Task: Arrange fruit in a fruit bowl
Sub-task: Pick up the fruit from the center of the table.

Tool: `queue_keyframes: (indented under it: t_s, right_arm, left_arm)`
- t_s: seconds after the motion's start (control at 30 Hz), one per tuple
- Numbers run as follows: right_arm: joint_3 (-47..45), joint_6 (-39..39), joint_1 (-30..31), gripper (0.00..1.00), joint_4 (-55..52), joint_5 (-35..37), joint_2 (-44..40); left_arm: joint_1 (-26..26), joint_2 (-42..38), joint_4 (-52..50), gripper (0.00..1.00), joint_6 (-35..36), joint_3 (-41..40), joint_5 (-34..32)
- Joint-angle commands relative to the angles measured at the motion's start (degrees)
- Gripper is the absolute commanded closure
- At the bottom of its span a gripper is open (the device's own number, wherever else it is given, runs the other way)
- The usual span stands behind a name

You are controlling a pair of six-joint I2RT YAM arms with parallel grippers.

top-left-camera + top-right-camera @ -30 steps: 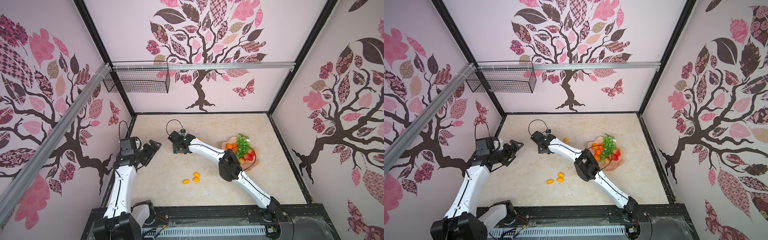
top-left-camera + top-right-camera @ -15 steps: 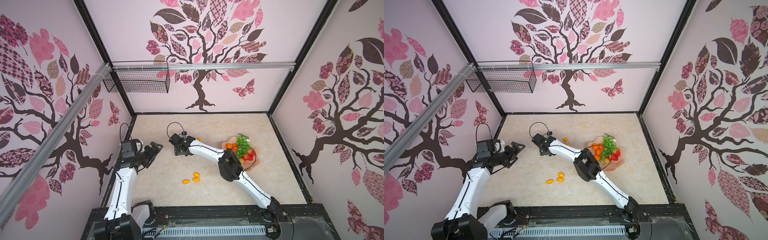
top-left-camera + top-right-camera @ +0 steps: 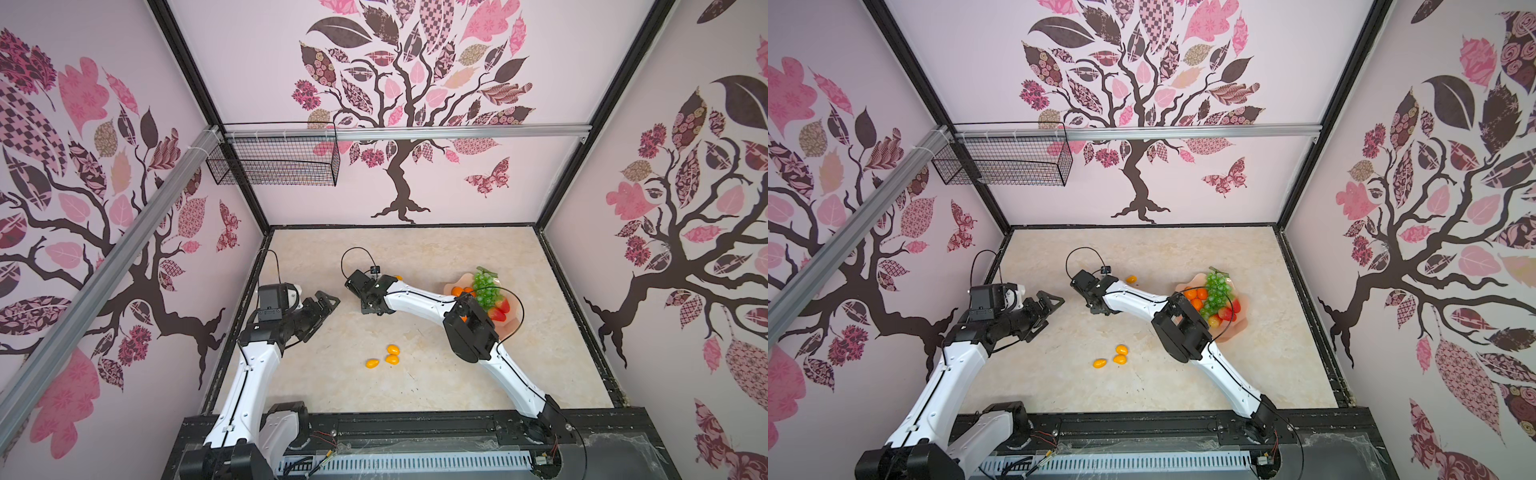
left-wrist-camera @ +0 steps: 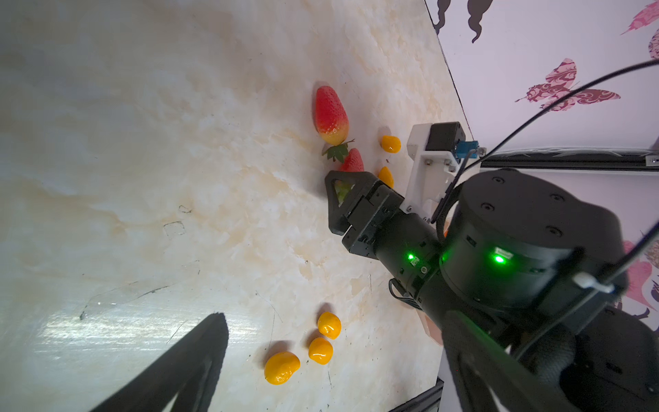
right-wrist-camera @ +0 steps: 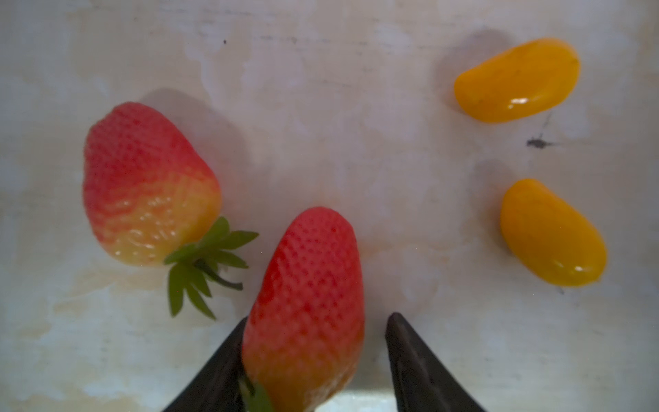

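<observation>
Red toy strawberry with green top (image 5: 306, 303): you have it lying on the marbled tabletop (image 5: 356, 107) between the right gripper's (image 5: 319, 319) part-open black fingers (image 5: 410, 356), one finger touching it, its partner apart; well apart from the scalloped peach-pink fruit bowl (image 3: 513, 322).

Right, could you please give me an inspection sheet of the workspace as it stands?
Surface: marbled beige tabletop, faintly scuffed.
Job's things: fruit bowl holds grapes, tangerines, strawberries; loose on the table: two strawberries, five yellow-orange ovals.
Clutter: nothing seen.
Grippers: right gripper straddles one loose strawberry, one finger touching, a gap at the other; left gripper hovers, nothing seen in it, wide open.
Cables: black cable arcs over the bowl's rim.
Surroundings: tree-patterned walls; wire basket on a rail.
</observation>
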Motion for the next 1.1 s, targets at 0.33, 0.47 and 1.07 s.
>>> queue_keyframes:
  t_s: [0.33,0.47,1.07]
  right_arm:
    - [-10.2,0.9,-1.5,0.61,4.2,-7.5,-5.2]
    - [-12.2,0.2,-2.4,0.64,5.6,-8.8,-5.7]
    - [-18.3,-3.9,-3.8,0.71,12.2,-12.9,-7.3]
  left_arm:
    - [-1.3,0.5,3.3,0.02,1.1,-2.6,2.4]
    - [-2.4,1.3,4.0,0.02,1.1,-2.6,2.8]
    - [-10.1,4.6,9.0,0.02,-2.6,-3.9,-0.5]
